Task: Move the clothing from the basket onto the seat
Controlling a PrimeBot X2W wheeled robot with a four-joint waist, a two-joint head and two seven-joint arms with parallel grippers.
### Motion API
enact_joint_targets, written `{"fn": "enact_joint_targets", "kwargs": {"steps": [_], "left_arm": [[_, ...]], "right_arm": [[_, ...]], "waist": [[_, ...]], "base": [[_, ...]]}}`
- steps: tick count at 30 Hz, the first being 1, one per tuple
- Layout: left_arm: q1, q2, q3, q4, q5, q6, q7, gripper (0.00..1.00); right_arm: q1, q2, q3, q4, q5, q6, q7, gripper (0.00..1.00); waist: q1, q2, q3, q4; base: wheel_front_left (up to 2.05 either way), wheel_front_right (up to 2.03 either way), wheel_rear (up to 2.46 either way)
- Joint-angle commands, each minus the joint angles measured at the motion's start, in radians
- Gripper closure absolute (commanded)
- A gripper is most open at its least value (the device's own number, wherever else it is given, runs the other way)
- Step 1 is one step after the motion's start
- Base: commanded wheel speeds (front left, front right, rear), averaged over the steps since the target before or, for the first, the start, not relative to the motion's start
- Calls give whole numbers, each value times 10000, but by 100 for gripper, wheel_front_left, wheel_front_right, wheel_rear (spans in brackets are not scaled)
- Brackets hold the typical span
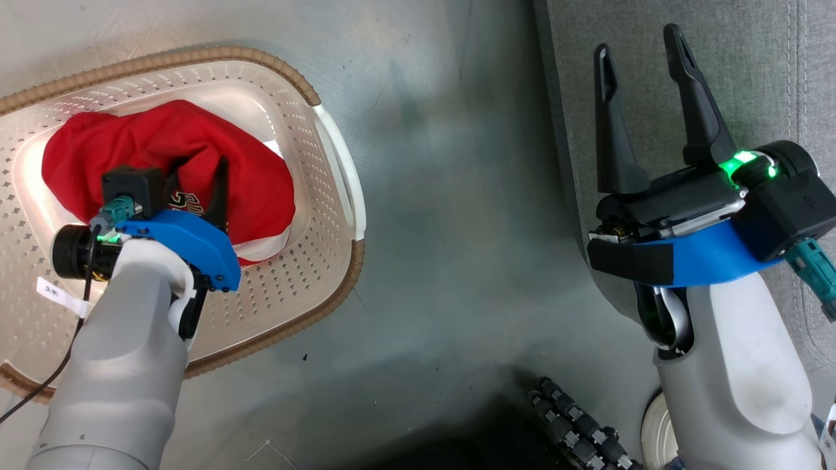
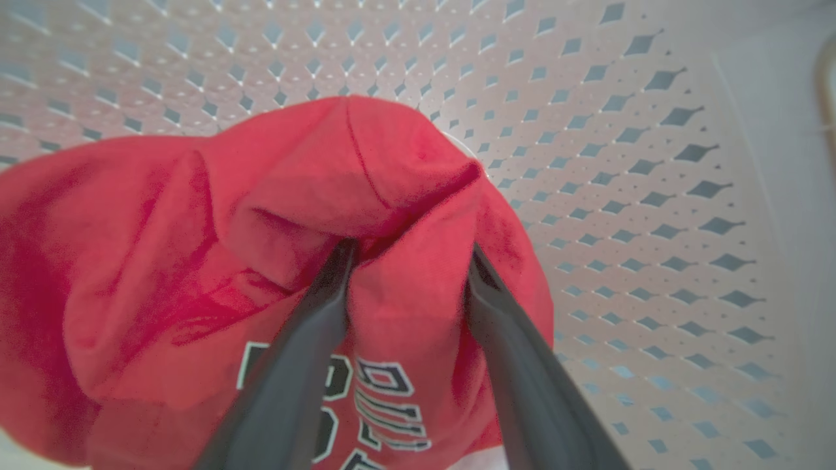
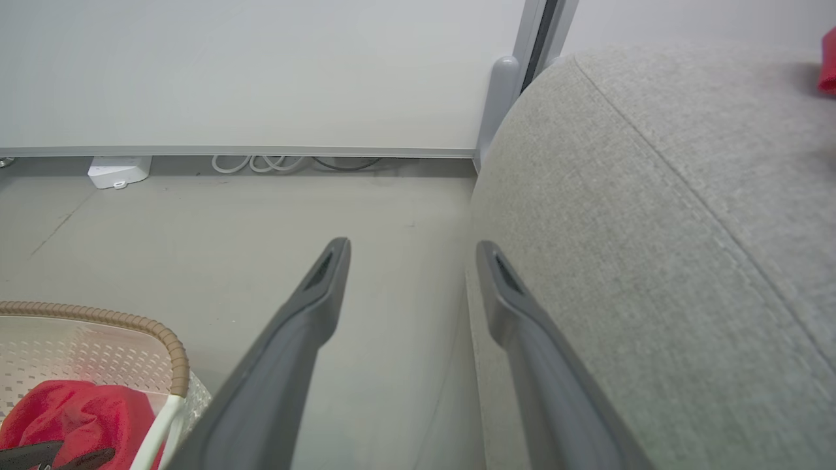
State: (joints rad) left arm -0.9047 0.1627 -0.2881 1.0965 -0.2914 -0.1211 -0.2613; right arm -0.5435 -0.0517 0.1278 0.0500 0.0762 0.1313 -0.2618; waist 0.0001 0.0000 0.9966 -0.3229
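Note:
A red garment of the clothing [image 1: 176, 150] with dark lettering lies bunched in the cream perforated basket [image 1: 339, 170] on the floor at the left. My left gripper [image 1: 199, 173] reaches down into it. In the left wrist view its fingers [image 2: 410, 251] are open and press into the clothing [image 2: 392, 176], with a raised fold between them. My right gripper [image 1: 639, 46] hangs open and empty over the edge of the grey seat [image 1: 751, 65]. In the right wrist view a bit of red cloth [image 3: 828, 62] lies far back on the seat [image 3: 653, 228].
Bare grey floor [image 1: 457, 228] separates basket and seat. A white wall with a power box [image 3: 119, 171] and coiled cables [image 3: 261, 162] stands behind. A dark ribbed cable chain of my base [image 1: 575, 424] shows at the bottom.

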Motion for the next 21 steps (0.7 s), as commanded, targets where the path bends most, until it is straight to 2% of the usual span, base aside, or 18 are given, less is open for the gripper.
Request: {"fn": "enact_joint_targets", "kwargs": {"steps": [1,13,21], "left_arm": [[-145,21,-57,168,-78,-41,5,100],[-349,112,-498,694,-306,-100,-34,100],[-84,-88,-790,671,-615,-106,-43,100]], "right_arm": [[47,24,31,-44,36,-10,-27,0],[-7,24,108,-16,-24,-10,-27,0],[-22,24,108,160,-154,-10,-26,0]], "waist": [[-1,0,-6,2],[-1,0,-100,-30],[-1,0,-538,209]], "base": [[0,0,0],[0,0,0],[0,0,0]]}}
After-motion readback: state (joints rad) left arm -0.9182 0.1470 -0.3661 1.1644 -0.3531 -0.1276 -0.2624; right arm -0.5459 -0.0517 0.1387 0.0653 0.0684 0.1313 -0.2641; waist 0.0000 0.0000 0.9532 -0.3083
